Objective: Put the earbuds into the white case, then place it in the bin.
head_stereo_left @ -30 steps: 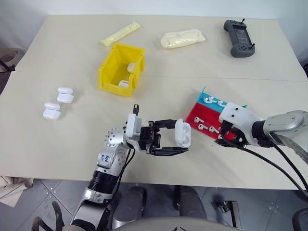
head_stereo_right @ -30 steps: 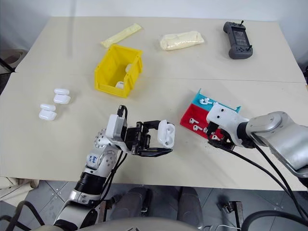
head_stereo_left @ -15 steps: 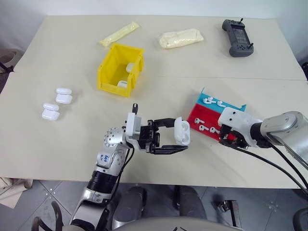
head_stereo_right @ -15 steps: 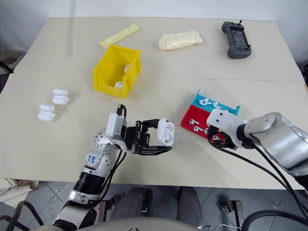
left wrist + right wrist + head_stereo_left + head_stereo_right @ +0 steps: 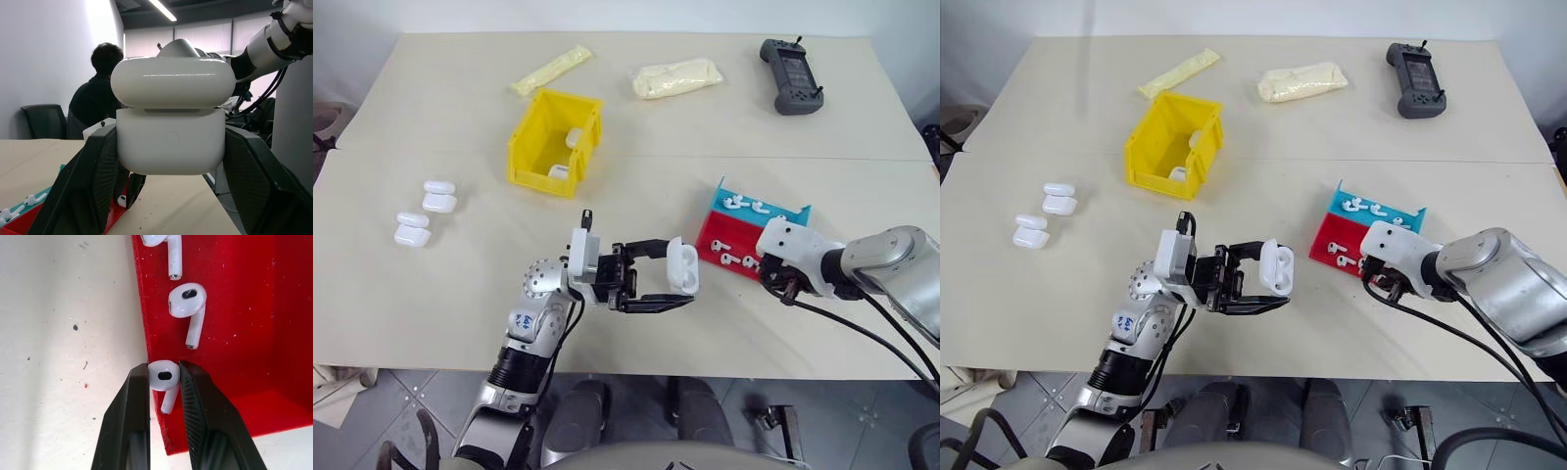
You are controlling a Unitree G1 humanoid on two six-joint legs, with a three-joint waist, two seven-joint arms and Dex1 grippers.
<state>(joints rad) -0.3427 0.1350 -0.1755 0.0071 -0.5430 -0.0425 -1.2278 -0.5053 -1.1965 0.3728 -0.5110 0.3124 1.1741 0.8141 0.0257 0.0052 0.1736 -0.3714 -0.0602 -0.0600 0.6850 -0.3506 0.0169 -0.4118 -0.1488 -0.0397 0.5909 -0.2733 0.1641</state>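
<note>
Nearest the robot, the left gripper (image 5: 677, 282) is clenched on a white case (image 5: 683, 266), holding it above the counter (image 5: 460, 294) with its lid wide open; the two black fingers (image 5: 93, 181) press its sides. To the right, the right gripper (image 5: 164, 377) points down at the near edge of a red-and-teal tray (image 5: 715, 235), its fingers pinching the head of one earbud (image 5: 163, 380), stem hanging between them. More earbuds (image 5: 188, 308) lie loose on the red floor just beyond, and others (image 5: 744, 205) on the teal part. Two spare cases (image 5: 426, 211) sit open at the left. Farther back stands the yellow bin (image 5: 533, 145) with cases inside. Along the far edge lie two pale packets (image 5: 677, 76) and a grey controller (image 5: 790, 75).
</note>
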